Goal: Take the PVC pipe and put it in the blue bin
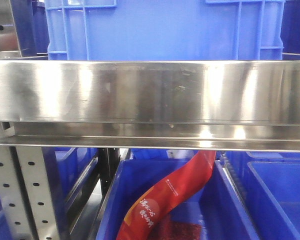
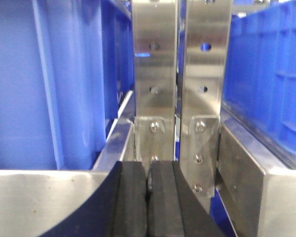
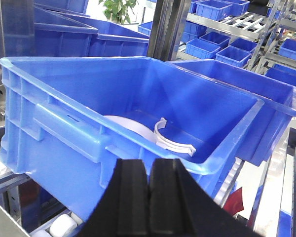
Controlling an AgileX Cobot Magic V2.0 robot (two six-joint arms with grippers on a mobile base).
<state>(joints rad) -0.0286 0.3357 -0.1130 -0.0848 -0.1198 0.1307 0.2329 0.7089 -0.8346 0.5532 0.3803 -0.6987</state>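
Left tool [image 2: 148, 197]: the two black pads are seen pressed together with nothing between them, facing two steel rack posts [image 2: 154, 74] flanked by blue crates.

Right tool [image 3: 149, 197]: pads likewise closed and empty, held just in front of the near rim of a blue bin [image 3: 108, 143].

White PVC pipe fittings are seen inside that bin: a curved clip piece [image 3: 170, 140] standing against the near wall, and a larger white rounded part [image 3: 126, 123] beside it, partly hidden by the rim.

In the front view a steel shelf beam [image 1: 150, 92] fills the middle; below it a red packet [image 1: 175, 195] lies in a lower blue crate [image 1: 230, 210]
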